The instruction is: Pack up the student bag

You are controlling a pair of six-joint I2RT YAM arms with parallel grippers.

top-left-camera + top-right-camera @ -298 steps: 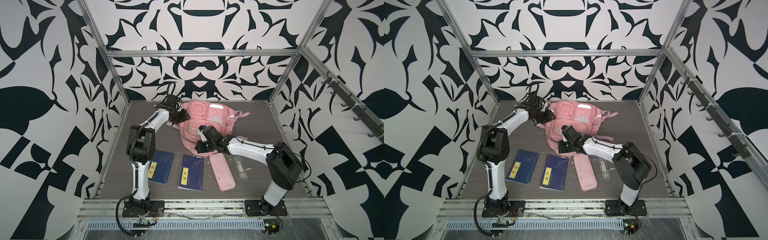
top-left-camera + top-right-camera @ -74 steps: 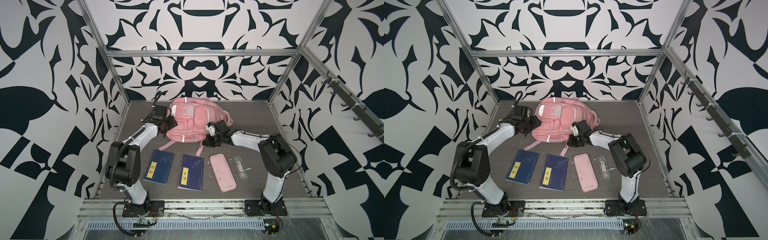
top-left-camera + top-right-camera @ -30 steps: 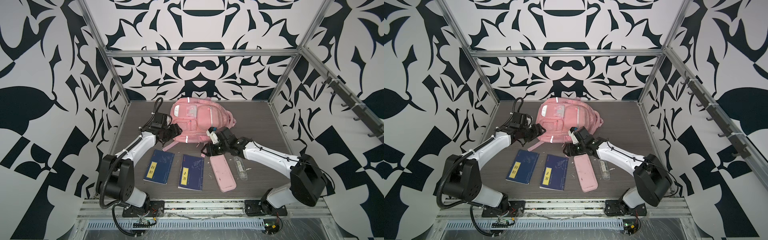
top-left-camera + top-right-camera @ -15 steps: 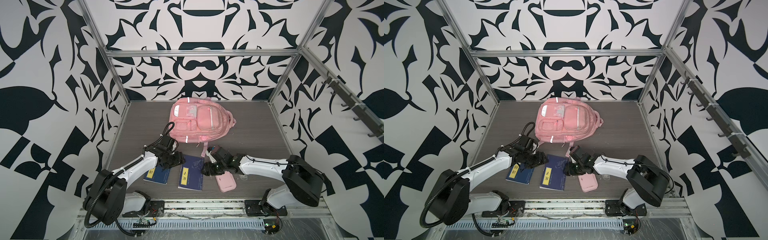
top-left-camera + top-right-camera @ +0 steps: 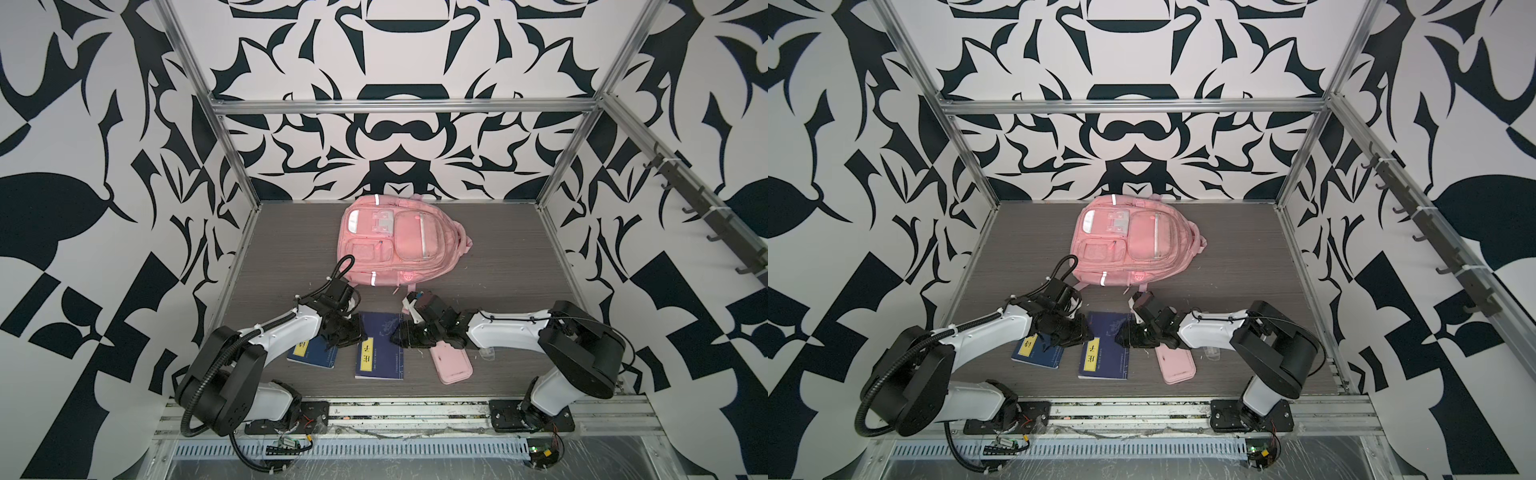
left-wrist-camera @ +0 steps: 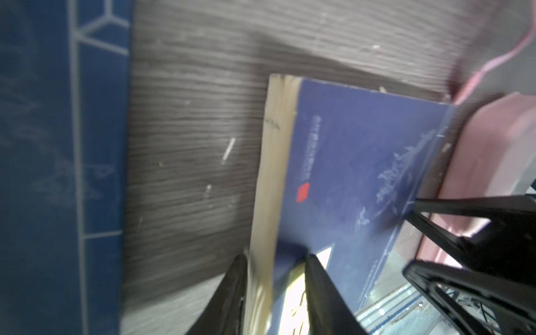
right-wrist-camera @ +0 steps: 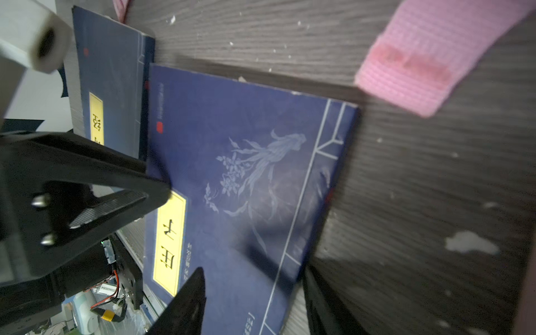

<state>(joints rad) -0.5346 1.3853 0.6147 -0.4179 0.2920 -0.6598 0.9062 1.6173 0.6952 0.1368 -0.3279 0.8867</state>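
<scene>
Pink student bag (image 5: pixel 395 245) lies at upper centre, up-frame along the long axis of the blue book (image 5: pixel 380 353), whose side edges the spread right tool (image 5: pixel 400 337) and left tool (image 5: pixel 353 335) (grip undeterminable) straddle.

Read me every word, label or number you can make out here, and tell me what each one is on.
"庄子", as best it reads: yellow label on the middle blue book.
Yellow label on the left blue book: partly hidden, unreadable.
Red seal and small print on the middle blue book: too small.
Badge on the pink backpack: too small.
White tag among the wires: digits blurred.
</scene>
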